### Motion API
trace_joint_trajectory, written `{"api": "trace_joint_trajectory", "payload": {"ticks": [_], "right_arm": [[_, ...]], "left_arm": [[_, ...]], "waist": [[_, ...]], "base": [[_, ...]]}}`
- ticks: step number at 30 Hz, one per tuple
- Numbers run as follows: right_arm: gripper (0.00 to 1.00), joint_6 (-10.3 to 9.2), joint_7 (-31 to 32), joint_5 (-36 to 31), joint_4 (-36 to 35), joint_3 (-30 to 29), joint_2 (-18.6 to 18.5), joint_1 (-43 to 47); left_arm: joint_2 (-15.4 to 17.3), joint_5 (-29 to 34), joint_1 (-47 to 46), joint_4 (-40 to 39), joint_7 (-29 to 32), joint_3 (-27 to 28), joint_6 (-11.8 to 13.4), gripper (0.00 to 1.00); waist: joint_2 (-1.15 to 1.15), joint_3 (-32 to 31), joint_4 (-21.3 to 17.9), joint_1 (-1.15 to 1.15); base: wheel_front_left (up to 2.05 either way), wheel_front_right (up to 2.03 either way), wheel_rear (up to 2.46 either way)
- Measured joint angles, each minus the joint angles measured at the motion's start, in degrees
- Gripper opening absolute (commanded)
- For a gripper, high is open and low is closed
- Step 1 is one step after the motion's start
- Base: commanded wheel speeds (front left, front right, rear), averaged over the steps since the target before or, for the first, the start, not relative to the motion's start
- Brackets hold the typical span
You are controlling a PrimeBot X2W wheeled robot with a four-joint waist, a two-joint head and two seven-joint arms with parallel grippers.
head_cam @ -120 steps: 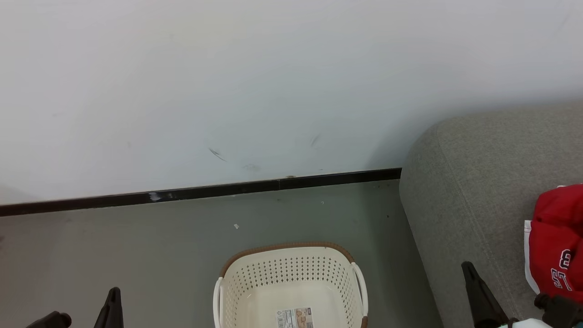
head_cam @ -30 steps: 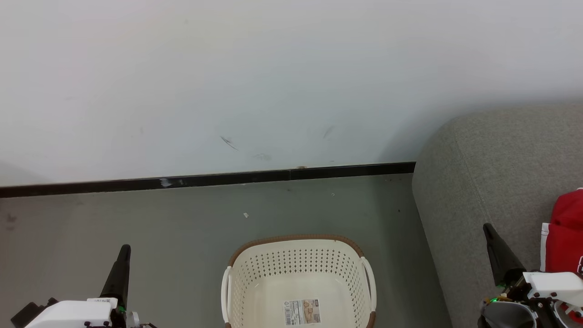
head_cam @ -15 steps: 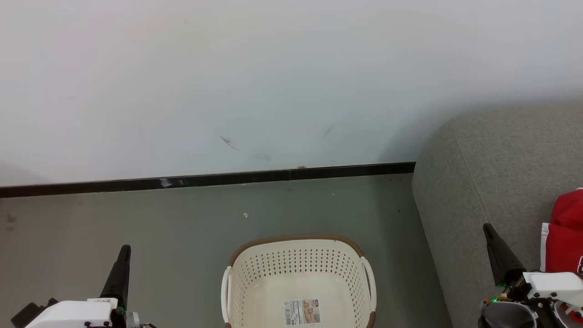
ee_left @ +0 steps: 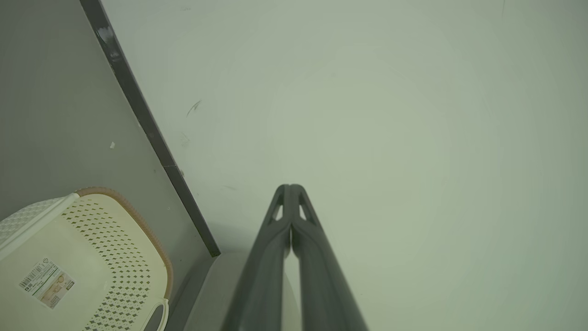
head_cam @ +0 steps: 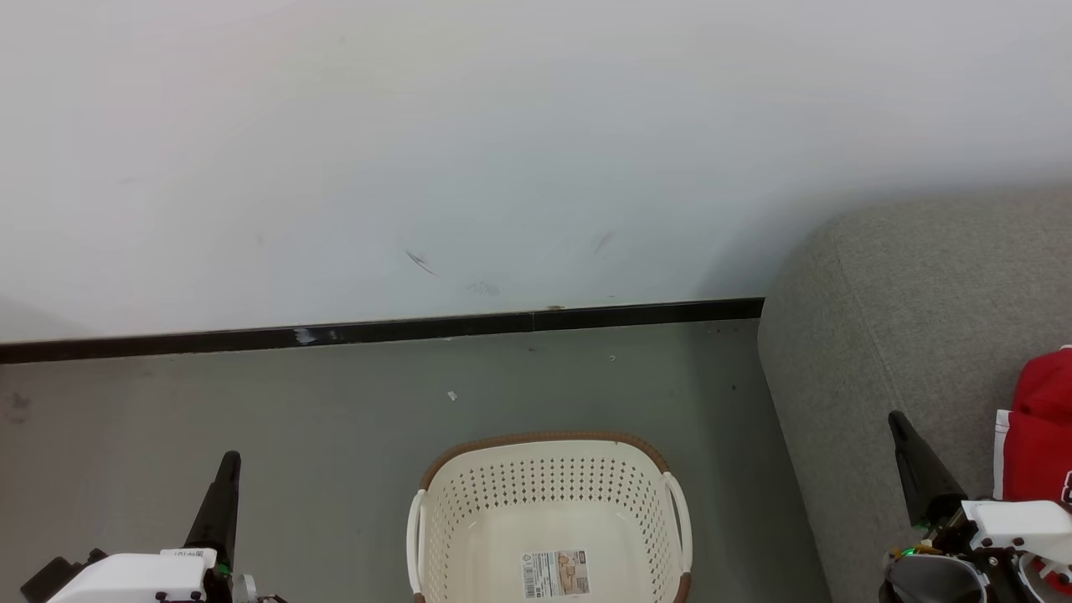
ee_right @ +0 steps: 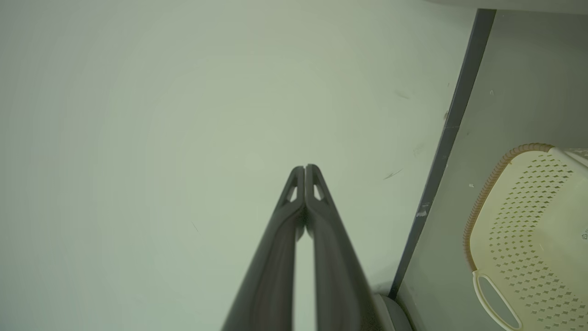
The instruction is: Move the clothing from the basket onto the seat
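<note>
Basket (head_cam: 544, 437) first: in the head view its floor is bare cream plastic with nothing red inside. I judge the transfer finished or nearly so, which makes the step in hand a final check.

The clothing (head_cam: 1034, 444) lies on the seat (head_cam: 879, 318) at the right edge of the head view. The frame cuts it off partly, and it is just beside your right gripper (head_cam: 896, 417). That gripper is closed on nothing; the right wrist view shows its two tips pressed together against the pale wall (ee_right: 138, 115). Your left gripper (head_cam: 229, 459) is likewise closed and empty, over the floor (head_cam: 335, 419) to the left of the basket and apart from it.

To do this well, look at the near part of the basket, which the bottom edge of the head view cuts off, before you call it done. If a garment turns up there, open the gripper wide above it and pinch a thick fold rather than a cuff. Lift clear of the rim so the light basket does not rise with it. Move your right arm gently, since a careless sweep could drag the red pile off the seat.

As for writing, the paper label (head_cam: 554, 573) on the basket floor carries a barcode and a small picture, but its print is too small to read. A white mark on the red fabric sits at the frame edge and cannot be read.
</note>
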Motion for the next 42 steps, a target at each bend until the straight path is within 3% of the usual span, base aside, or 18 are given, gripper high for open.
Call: {"api": "trace_joint_trajectory", "payload": {"ticks": [42], "right_arm": [[0.0,0.0,0.0,0.0,0.1,0.1,-0.1,0.0]], "left_arm": [[0.0,0.0,0.0,0.2,0.0,0.0,-0.1,0.0]], "waist": [[0.0,0.0,0.0,-0.01]], "base": [[0.0,0.0,0.0]]}}
